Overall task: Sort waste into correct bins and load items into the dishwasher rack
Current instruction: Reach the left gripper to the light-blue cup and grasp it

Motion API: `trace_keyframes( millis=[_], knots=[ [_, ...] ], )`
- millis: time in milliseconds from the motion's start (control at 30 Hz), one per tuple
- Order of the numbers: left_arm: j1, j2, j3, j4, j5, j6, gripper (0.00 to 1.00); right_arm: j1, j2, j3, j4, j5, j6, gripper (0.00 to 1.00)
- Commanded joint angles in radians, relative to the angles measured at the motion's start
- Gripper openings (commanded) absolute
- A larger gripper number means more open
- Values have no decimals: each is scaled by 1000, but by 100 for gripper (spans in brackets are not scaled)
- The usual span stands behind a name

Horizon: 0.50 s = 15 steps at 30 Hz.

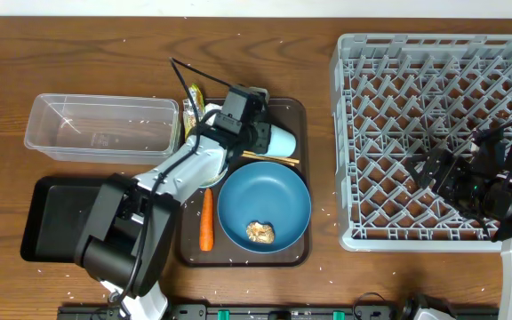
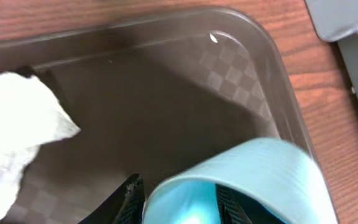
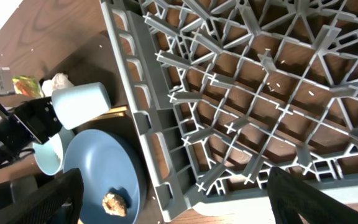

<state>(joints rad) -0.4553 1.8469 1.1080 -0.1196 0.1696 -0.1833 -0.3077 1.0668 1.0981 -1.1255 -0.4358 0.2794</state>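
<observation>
The brown wooden desk (image 1: 60, 62) bears a clear rectangular plastic tub (image 1: 96, 100) near its left edge, a shallow black tray (image 1: 60, 218) toward the front-left corner, a dark-brown serving tray (image 1: 293, 117) centrally, and a light-grey lattice crate (image 1: 434, 116) at right.

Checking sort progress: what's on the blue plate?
One brown food lump near the plate's robot-side edge; the rest looks bare. Whatever lies under the plate on the tray is covered.

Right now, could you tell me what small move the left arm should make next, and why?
Probably close on the light-blue cup, then lift it straight up: the left gripper appears part open at its rim, low over the brown tray, and the rack stands apart to the right.
</observation>
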Motion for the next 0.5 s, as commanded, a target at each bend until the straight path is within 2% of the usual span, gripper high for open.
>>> trace_keyframes(
  millis=[0, 467],
  knots=[
    [-19, -32, 19, -14, -71, 10, 39, 13, 0, 11, 0, 18, -15, 88],
    [-122, -89, 24, -56, -193, 84, 39, 13, 0, 11, 6, 18, -15, 89]
  ],
)
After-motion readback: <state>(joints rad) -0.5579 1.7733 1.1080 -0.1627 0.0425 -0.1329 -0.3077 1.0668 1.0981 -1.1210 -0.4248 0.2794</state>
